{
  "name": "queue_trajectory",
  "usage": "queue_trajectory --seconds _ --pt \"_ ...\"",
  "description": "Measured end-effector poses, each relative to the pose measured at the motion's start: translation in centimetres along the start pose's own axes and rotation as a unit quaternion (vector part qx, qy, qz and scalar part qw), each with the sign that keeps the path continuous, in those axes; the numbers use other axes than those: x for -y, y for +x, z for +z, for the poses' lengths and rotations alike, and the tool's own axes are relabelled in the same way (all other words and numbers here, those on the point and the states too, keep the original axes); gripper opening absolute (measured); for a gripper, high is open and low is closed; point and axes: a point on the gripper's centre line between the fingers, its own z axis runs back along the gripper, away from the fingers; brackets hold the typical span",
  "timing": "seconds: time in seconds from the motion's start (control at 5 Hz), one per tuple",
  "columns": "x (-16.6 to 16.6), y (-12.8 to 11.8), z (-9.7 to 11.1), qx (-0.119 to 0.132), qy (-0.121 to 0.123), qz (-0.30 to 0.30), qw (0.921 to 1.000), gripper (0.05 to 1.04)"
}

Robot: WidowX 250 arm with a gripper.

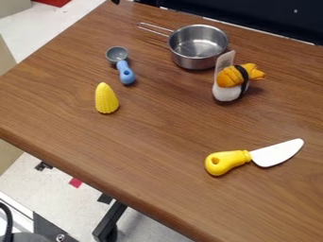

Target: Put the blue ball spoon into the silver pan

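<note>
Blue is colouring the handle of the spoon [122, 64], while a round grey bowl is forming its other end. The bowl is facing upward, open, and its inside is catching some light. The handle is widening away from the neck and ending in a rounded tip, with 1 dark hole showing near that tip. The spoon is lying on the brown wooden table [157, 142], outside the pan [197, 46], to its left in the camera view. Its bowl is pointing toward the top of the view, its handle toward the bottom and slightly right.

The silver pan is sitting upright, mouth up, its wire loop handle extending to the upper left. Bare metal is showing across its floor.

Gripper [115, 2]: a small dark tip is showing at the top edge, near the table's upper left corner. Released or clenched: cannot tell.

Other items, 3 in count. Yellow corn [106, 99] is resting just below the spoon, the two standing apart. Toy sushi [234, 81], orange over white with 1 black band, is sitting near the pan's lower right side, a translucent flat piece rising beside it. The knife [252, 156], yellow-handled and white-bladed, is lying at lower right, its blade pointing up and right.
</note>
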Motion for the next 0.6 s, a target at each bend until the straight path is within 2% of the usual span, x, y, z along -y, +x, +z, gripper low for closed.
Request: queue_trajectory --seconds 0.2,0.4,0.6 --pt "0.0 -0.4 -1.3 -0.016 0.006 0.003 0.9999 0.998" --pt "-1.2 0.0 -2.8 -0.014 0.016 0.064 0.9977 0.998" --pt "-2.1 0.3 -5.4 -0.029 0.038 0.081 0.9956 0.998"
